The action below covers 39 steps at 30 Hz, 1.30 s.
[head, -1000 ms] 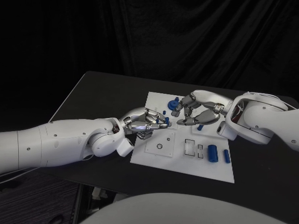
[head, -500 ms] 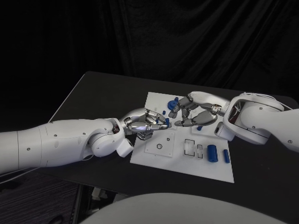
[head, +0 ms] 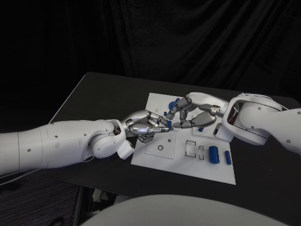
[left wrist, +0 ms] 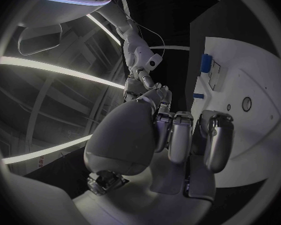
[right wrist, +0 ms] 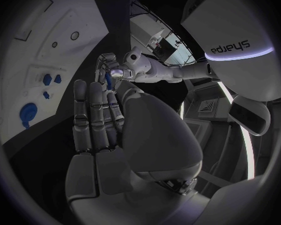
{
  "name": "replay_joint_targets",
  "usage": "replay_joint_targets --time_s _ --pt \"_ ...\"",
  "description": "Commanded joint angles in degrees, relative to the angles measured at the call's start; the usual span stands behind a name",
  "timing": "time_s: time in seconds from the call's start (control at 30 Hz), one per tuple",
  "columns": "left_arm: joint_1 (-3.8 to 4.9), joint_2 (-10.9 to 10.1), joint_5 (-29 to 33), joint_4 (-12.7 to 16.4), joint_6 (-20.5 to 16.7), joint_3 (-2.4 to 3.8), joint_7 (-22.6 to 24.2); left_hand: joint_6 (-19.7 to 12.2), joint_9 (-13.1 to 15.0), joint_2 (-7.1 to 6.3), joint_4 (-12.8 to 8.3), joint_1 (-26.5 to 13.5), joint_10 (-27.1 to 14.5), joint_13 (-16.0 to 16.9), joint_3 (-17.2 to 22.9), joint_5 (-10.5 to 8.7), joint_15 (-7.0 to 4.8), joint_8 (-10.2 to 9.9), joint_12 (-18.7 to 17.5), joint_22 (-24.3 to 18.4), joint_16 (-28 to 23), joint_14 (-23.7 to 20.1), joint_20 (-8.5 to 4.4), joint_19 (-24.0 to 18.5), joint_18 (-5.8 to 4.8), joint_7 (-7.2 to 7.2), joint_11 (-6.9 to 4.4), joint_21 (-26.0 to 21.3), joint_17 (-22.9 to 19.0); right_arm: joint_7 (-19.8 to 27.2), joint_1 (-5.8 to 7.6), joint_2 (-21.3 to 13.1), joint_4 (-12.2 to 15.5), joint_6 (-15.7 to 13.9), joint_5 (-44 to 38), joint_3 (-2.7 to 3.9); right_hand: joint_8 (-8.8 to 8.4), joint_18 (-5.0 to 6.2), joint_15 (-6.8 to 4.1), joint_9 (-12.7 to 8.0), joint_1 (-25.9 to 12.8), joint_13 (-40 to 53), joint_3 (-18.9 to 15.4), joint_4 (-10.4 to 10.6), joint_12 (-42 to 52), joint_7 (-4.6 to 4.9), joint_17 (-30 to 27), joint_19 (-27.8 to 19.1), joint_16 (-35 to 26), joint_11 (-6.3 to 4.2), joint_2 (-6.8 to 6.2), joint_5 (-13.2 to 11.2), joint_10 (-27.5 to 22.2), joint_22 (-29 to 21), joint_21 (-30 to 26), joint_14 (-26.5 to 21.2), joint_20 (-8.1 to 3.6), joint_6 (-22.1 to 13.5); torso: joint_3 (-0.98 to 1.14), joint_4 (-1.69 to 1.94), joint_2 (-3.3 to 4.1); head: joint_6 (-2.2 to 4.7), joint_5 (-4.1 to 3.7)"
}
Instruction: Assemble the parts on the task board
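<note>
The white task board [head: 191, 167] lies in the middle of the black table. My left hand [head: 147, 125] hovers over the board's left edge and pinches a small blue peg [head: 168, 123] at its fingertips. The right wrist view shows the same peg [right wrist: 105, 78] in the left hand [right wrist: 113, 68]. My right hand [head: 193, 112] reaches in from the right with its fingers apart and nothing in them. Its fingertips [head: 177, 124] are close to the peg; I cannot tell whether they touch. A round blue part [head: 172, 104] sits on the board's far side, beside the right hand.
Two blue cylinders [head: 213, 154] [head: 228, 157] lie side by side near the board's right edge, next to rectangular slots [head: 191, 148]. A round socket [head: 161, 148] is below the left hand. Another blue piece [head: 201, 128] shows under the right hand. Black table [head: 103, 94] surrounds the board.
My right hand has moved left and slightly down, bringing its fingertips closer to the left hand. The left hand has stayed in place with the blue peg.
</note>
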Motion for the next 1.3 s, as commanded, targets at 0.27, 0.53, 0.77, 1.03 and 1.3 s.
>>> replay_joint_targets --time_s 0.27,0.53,0.77,1.03,1.3 --pt "0.07 0.12 0.45 0.16 1.82 0.04 -0.75 0.09 10.58 -0.30 -0.03 -0.09 8.79 14.91 0.37 0.20 -0.11 1.15 0.12 15.09 0.15 6.05 -0.08 6.13 -0.79 -0.52 -2.24 0.17 15.09 -0.21 -0.16 0.62 -0.32 4.23 0.90 0.04 -0.06 0.52 0.23 -0.28 0.30 -0.74 0.48 0.23 -0.49 0.29 -0.44 0.45 0.62 0.21 0.29 0.08 0.86 0.35 0.14 0.24 0.13 0.06 -0.05 0.04 0.04 -0.01 -0.09" --pt "0.07 0.12 0.45 0.19 2.01 0.04 -0.85 0.09 10.58 -0.30 -0.03 -0.09 8.79 14.91 0.37 0.20 -0.11 1.15 0.12 15.09 0.15 6.05 -0.08 6.13 -0.79 -0.52 -2.24 0.17 15.09 -1.97 -0.16 0.99 -0.72 6.54 0.91 0.04 0.11 0.58 0.09 -0.52 0.41 -1.55 0.80 0.16 -0.73 0.07 -0.89 0.41 0.79 0.03 0.26 0.06 1.62 0.59 0.18 0.13 0.06 0.84 -0.05 0.01 0.05 -0.01 -0.12" --pt "0.07 0.12 0.45 0.22 2.33 0.04 -0.91 0.01 10.75 -0.40 -0.05 -0.16 8.79 14.91 0.61 0.28 -0.10 1.24 0.12 15.09 0.15 6.05 -0.07 6.13 -0.79 -0.50 -2.23 0.17 15.09 -2.91 -0.16 1.26 -1.14 7.01 0.91 0.04 0.03 0.58 0.02 -0.75 0.91 -2.24 1.36 -0.17 -1.09 0.04 -1.28 0.26 0.80 0.02 0.37 0.59 1.90 0.91 0.30 -0.13 -0.05 1.31 -0.04 0.02 0.05 -0.01 -0.15" --pt "0.07 0.13 0.45 0.23 2.74 0.04 -0.92 0.00 10.79 -0.43 -0.04 -0.20 8.79 14.91 0.65 0.30 -0.10 1.26 0.12 15.09 0.15 6.05 -0.07 6.13 -0.79 -0.49 -2.22 0.17 15.09 -3.47 -0.16 1.22 -1.28 6.85 0.57 0.04 0.29 0.56 -0.13 -0.95 1.56 -3.27 2.35 -0.81 -1.17 -0.18 -2.00 -0.19 0.95 -0.15 0.70 1.03 3.13 1.91 0.86 -0.51 -0.23 2.77 -0.07 0.01 0.05 -0.01 -0.04" --pt "0.07 0.20 0.45 0.20 3.04 0.04 -0.97 -0.02 10.83 -0.46 -0.03 -0.24 8.79 14.91 0.69 0.32 -0.09 1.29 0.12 15.09 0.15 6.05 -0.07 6.13 -0.79 -0.49 -2.21 0.17 15.09 -3.58 -0.16 1.17 -1.28 6.01 0.42 0.04 0.88 0.59 -0.49 -0.86 1.96 -4.01 3.34 -1.60 -0.61 -0.60 -2.75 -0.59 1.28 -0.61 1.19 0.58 5.03 3.33 1.84 -0.47 -0.55 4.63 -0.06 0.03 0.06 -0.01 -0.10"
